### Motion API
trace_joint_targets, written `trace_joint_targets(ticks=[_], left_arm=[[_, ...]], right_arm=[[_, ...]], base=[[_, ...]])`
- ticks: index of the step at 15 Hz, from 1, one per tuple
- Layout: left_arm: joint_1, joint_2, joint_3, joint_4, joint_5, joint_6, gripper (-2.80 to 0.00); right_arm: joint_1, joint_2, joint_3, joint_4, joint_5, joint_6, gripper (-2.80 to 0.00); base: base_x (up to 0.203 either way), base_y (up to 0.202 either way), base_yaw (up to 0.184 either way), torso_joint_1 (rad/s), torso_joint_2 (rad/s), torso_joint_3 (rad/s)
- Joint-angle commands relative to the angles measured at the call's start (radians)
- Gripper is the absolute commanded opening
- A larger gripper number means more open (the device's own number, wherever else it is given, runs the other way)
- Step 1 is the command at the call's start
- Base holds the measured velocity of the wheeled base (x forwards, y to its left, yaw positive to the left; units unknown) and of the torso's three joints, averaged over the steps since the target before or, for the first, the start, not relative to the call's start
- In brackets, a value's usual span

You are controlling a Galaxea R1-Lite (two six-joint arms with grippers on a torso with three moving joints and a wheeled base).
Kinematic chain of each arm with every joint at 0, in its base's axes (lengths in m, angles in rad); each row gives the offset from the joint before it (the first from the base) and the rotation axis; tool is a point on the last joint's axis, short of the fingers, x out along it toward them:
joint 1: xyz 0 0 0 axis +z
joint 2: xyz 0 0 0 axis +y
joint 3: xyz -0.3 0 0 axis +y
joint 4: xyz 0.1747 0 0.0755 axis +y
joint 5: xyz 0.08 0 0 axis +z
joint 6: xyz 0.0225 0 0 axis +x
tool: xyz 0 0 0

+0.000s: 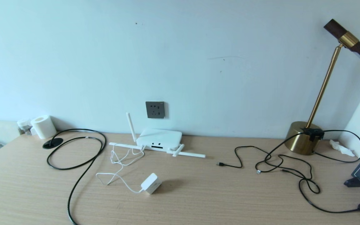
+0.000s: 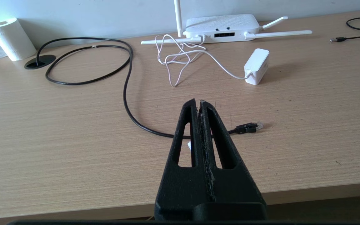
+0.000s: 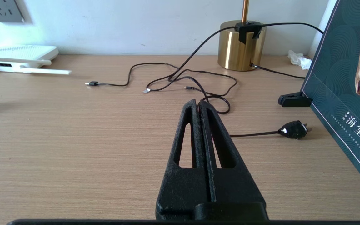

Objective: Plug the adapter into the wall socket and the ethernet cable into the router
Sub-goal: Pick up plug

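Observation:
The white adapter (image 1: 151, 183) (image 2: 257, 66) lies on the desk in front of the router (image 1: 159, 139) (image 2: 222, 27) (image 3: 20, 55), joined to it by a thin white cord (image 1: 120, 162). The dark grey wall socket (image 1: 155, 109) (image 3: 3, 11) sits on the wall just above the router. The black ethernet cable (image 1: 77, 150) (image 2: 127, 87) loops at the left, and its clip plug (image 2: 249, 127) rests near the desk's front edge. My left gripper (image 2: 198, 103) hangs shut and empty above the cable, a little short of the plug. My right gripper (image 3: 197, 102) is shut and empty over the desk's right half.
A brass lamp (image 1: 305, 137) (image 3: 241, 47) stands at the back right with thin black cables (image 1: 286, 165) and a black plug (image 3: 294, 129) spread before it. A dark bag (image 3: 345, 87) stands at the right edge. A paper roll (image 1: 43, 126) and a cable grommet (image 1: 52, 143) are back left.

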Motion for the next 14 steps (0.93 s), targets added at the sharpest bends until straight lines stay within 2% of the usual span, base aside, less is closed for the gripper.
trace_joint_targets(ticks=[1,5,7,8,10,13,14], left_arm=[[0.0,-0.003,-0.001,0.002,-0.001,0.001,-2.8],[0.0,-0.003,0.001,-0.005,0.003,-0.001,-2.8],[0.0,-0.003,0.001,-0.02,0.009,0.024,-2.8],[0.0,0.0,-0.039,-0.029,0.009,0.034,-2.8],[-0.002,0.077,-0.2,-0.017,-0.008,0.043,-2.8],[-0.068,0.353,-0.447,0.052,-0.061,0.048,-2.8],[-0.099,0.442,-0.494,0.082,-0.07,0.049,-2.8]], right_arm=[[0.0,0.001,0.011,-0.001,0.0,0.0,-2.8],[0.0,0.001,0.011,-0.001,0.001,0.003,-2.8],[0.0,0.001,0.011,-0.002,0.001,0.004,-2.8],[0.0,0.001,0.011,-0.002,0.001,0.004,-2.8],[0.0,0.0,0.011,-0.002,0.001,0.004,-2.8],[0.0,0.001,0.011,-0.002,0.001,0.004,-2.8],[0.0,0.001,0.011,-0.002,0.001,0.004,-2.8]], base=[[0.0,0.0,0.0,0.0,0.0,0.0],[0.0,0.0,0.0,0.0,0.0,0.0],[0.0,0.0,0.0,0.0,0.0,0.0],[0.0,0.0,0.0,0.0,0.0,0.0],[0.0,0.0,0.0,0.0,0.0,0.0],[0.0,0.0,0.0,0.0,0.0,0.0],[0.0,0.0,0.0,0.0,0.0,0.0]])
